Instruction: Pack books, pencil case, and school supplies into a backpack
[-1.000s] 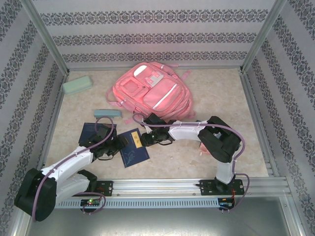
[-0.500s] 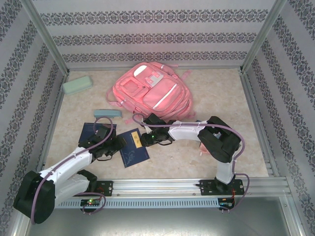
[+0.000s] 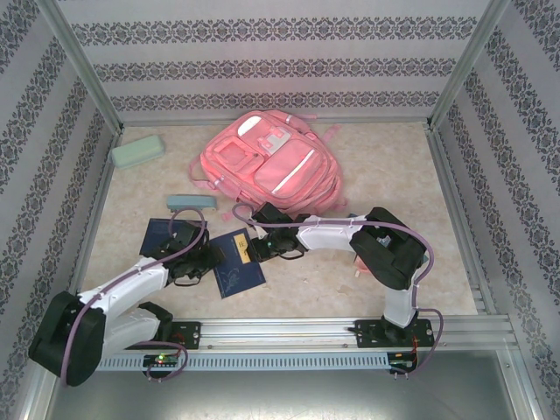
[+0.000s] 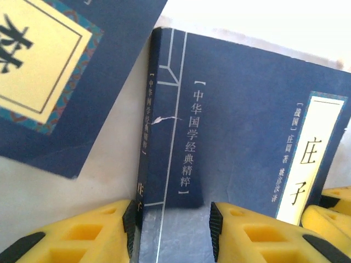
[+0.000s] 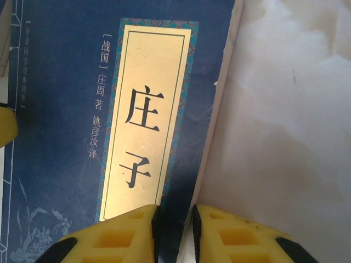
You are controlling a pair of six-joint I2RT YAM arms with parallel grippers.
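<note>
A navy book with a yellow label point(image 3: 238, 271) lies on the table in front of the pink backpack point(image 3: 271, 166). My right gripper point(image 3: 252, 248) point(image 5: 174, 230) is shut on this book's point(image 5: 71, 109) page-side edge. My left gripper point(image 3: 213, 256) point(image 4: 173, 224) stands open over the spine side of the same book point(image 4: 247, 126), its left pad against the spine. A second navy book point(image 3: 162, 234) point(image 4: 55, 71) lies just to the left, partly under the left arm. The mint pencil case point(image 3: 137, 153) rests at the far left by the wall.
A teal oblong item point(image 3: 191, 202) lies between the backpack and the second book. A small pink thing point(image 3: 359, 262) peeks out under the right arm. Patterned walls with metal posts enclose the table; a metal rail point(image 3: 306, 331) runs along the near edge.
The right gripper and the book's held edge have edged slightly left. The left arm has shifted a little toward the book, its jaws staying over the spine side.
</note>
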